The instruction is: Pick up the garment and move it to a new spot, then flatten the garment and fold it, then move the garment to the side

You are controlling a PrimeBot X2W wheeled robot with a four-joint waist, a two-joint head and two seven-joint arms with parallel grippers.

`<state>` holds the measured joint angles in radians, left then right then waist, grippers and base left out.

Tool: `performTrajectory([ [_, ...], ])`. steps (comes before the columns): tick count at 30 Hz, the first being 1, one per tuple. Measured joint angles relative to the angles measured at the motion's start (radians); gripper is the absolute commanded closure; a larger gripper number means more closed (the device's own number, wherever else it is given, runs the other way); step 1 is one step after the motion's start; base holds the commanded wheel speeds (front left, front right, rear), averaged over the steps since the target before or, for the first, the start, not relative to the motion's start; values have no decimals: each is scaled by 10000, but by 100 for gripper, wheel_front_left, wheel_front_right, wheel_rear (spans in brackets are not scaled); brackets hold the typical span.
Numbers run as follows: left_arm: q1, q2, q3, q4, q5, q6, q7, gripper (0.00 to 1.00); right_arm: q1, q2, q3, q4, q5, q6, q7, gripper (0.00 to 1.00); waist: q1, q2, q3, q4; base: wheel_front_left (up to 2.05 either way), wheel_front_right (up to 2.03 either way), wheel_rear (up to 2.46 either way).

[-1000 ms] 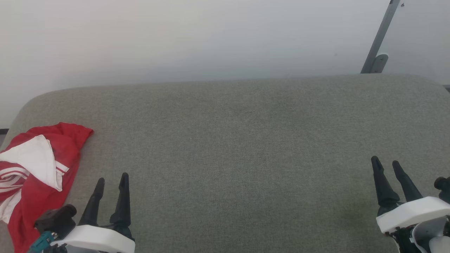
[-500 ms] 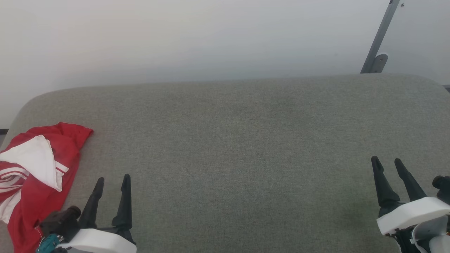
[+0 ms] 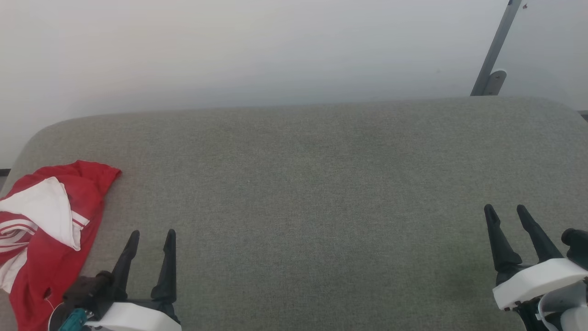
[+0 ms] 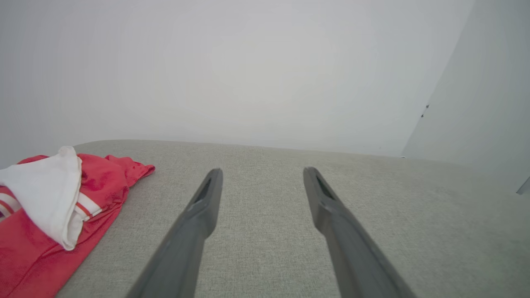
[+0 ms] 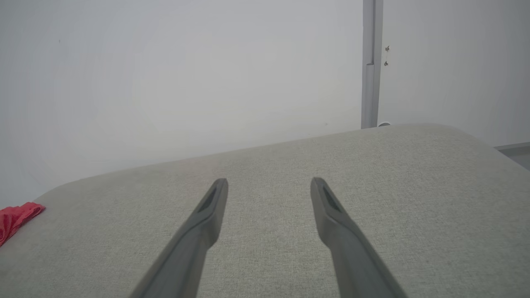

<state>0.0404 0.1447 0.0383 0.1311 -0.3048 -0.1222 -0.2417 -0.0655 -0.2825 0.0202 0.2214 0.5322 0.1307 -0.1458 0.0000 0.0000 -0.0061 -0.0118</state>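
Note:
The garment (image 3: 43,234) lies crumpled at the far left edge of the grey cushioned surface (image 3: 303,184): bright red fabric with a white sleeve folded on top and red-and-white striped trim. The left wrist view shows the garment (image 4: 45,215) at its left side, and the right wrist view shows a red corner of the garment (image 5: 14,217) at the left edge. My left gripper (image 3: 151,235) stands open just right of the garment, holding nothing. My right gripper (image 3: 504,210) is open at the lower right, far from the garment, over bare fabric.
A pale wall rises behind the surface. A grey metal post with a bracket (image 3: 494,59) leans at the back right. The surface's rounded left corner (image 3: 32,138) lies close to the garment.
My left gripper has slid a little to the right and lower, away from the garment, its fingers still wide open. The right gripper's fingers have also stayed open. The garment has not moved.

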Motion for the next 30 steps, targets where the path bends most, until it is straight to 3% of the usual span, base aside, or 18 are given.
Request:
performTrajectory([
  [11,12,4,6,-67,663,-27,-198,0,2,-102,73,-42,-533,0,-128,0,0,0,-20,11,0,0,0],
  [30,12,-23,6,-42,527,-58,-198,0,15,-90,73,-115,-585,0,-127,0,0,0,-28,44,0,0,0],
])
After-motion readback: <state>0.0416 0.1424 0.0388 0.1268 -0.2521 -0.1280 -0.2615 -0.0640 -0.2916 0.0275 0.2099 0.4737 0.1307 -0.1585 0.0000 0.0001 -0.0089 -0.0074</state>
